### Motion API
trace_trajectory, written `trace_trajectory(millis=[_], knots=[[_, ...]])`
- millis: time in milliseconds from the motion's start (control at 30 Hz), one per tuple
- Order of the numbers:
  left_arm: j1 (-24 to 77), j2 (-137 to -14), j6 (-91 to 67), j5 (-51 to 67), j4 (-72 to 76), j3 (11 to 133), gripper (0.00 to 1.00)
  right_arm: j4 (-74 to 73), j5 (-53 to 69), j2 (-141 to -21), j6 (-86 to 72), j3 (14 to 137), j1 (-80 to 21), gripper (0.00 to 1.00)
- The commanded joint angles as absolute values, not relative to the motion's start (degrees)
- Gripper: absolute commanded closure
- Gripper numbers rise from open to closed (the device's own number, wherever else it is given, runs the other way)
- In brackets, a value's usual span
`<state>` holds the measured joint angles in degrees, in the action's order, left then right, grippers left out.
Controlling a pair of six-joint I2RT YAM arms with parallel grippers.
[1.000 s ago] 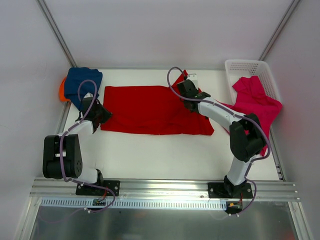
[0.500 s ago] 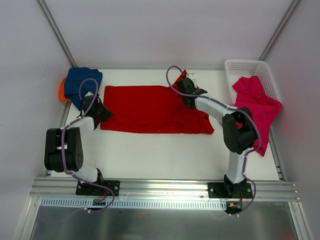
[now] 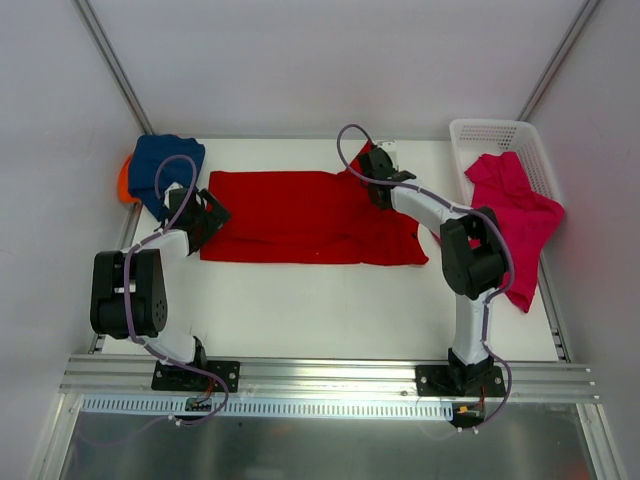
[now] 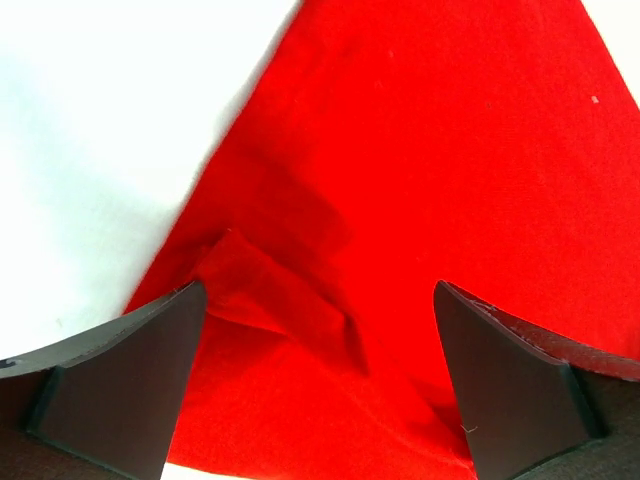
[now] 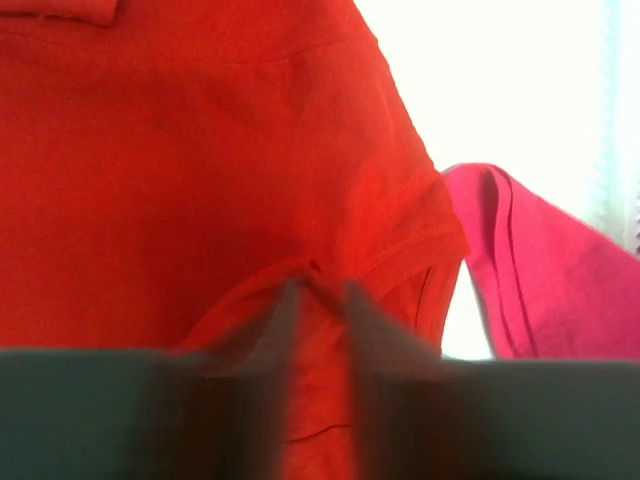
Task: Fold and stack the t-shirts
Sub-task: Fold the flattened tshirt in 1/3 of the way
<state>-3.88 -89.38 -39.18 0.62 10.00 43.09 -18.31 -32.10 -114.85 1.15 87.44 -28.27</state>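
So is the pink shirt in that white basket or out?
Half out: the pink shirt starts in the basket and spills over its near rim onto the table.

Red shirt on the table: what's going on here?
Both arms are at the red t-shirt, spread flat mid-table. The left gripper hangs over its left edge, jaws wide open, holding nothing. The right gripper is at its far right corner, fingers close together around a ridge of red cloth; too blurred to tell if it grips. The navy t-shirt lies on the orange t-shirt far left; the pink t-shirt drapes out of the basket.
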Motion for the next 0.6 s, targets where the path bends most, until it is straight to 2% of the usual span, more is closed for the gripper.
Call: trace_trajectory(millis=[0, 33, 67, 100, 133, 367, 500, 567], knots=[[-4.75, -90.35, -38.32, -3.25, 8.97, 45.52, 0.01, -17.66, -32.96, -115.93, 2.37, 90.61, -27.78, 0.66], [-4.83, -90.53, -38.32, -3.51, 8.79, 45.7, 0.01, -17.75, -33.22, -116.28, 2.29, 90.96, -27.77, 0.43], [-4.92, -90.53, -38.41, -3.69, 8.62, 45.88, 0.01, -17.75, -33.48, -116.8, 2.37, 91.31, -27.69, 0.13], [-5.01, -90.53, -38.41, -3.87, 8.53, 45.97, 0.01, -18.01, -33.92, -117.24, 2.46, 91.75, -27.69, 0.04], [-5.1, -90.09, -38.5, -4.65, 8.53, 45.88, 0.01, -18.28, -35.06, -117.59, 2.63, 93.24, -27.6, 0.01], [-5.19, -84.65, -39.2, -7.38, 8.17, 45.09, 0.01, -24.68, -38.67, -117.88, 3.52, 100.11, -27.51, 0.01], [-5.01, -77.2, -40.78, -6.51, 9.22, 42.46, 0.01, -25.75, -38.67, -109.81, 1.76, 96.16, -27.95, 0.0], [-4.92, -74.54, -41.83, -2.04, 12.91, 40.18, 0.01, -25.75, -37.98, -105.84, 0.71, 91.77, -28.73, 0.01]])
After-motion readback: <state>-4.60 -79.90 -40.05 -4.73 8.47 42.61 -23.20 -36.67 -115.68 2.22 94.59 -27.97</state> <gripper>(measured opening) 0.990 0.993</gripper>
